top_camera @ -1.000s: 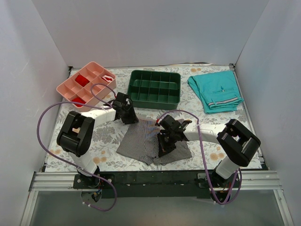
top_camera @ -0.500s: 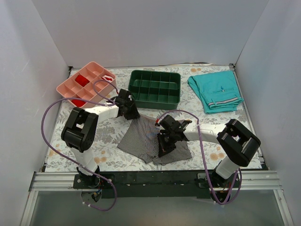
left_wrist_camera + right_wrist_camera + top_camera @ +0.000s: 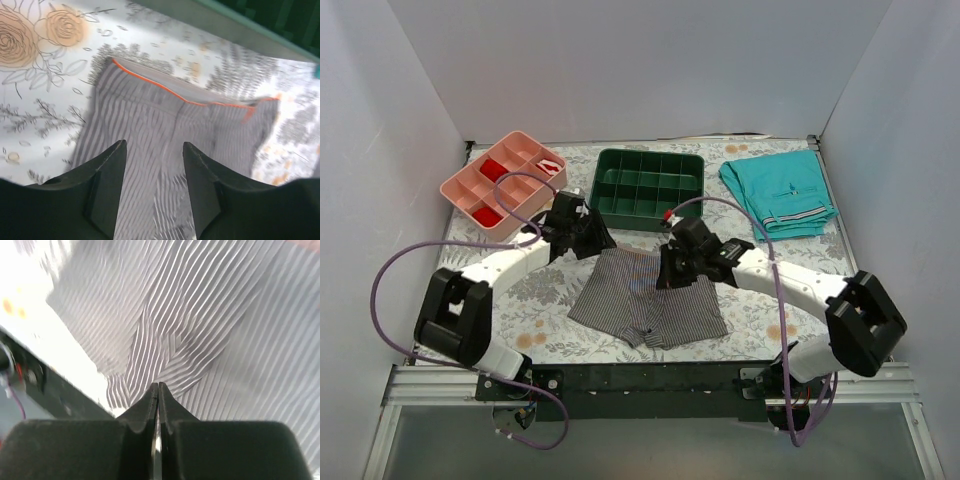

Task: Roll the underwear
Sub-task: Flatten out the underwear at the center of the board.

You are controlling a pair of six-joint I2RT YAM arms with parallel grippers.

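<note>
The underwear (image 3: 645,300) lies flat on the table (image 3: 550,285) just in front of the green tray (image 3: 650,222). Its orange-edged waistband faces the tray, its legs point away, and its wider spread runs along the tray's front wall. The left claw (image 3: 152,150) hangs over the waistband end, spread wide and empty. The right claw (image 3: 158,386) is pressed closed on nothing. Closed like that, it may only shove the thin cloth into bunches, and a one-cornered grab would likely skew the roll.

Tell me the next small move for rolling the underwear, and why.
Probably lower the open left gripper onto the orange-trimmed waistband of the grey pinstriped cloth underwear and close: the garment lies flat and unrolled, with that edge just ahead of it.
</note>
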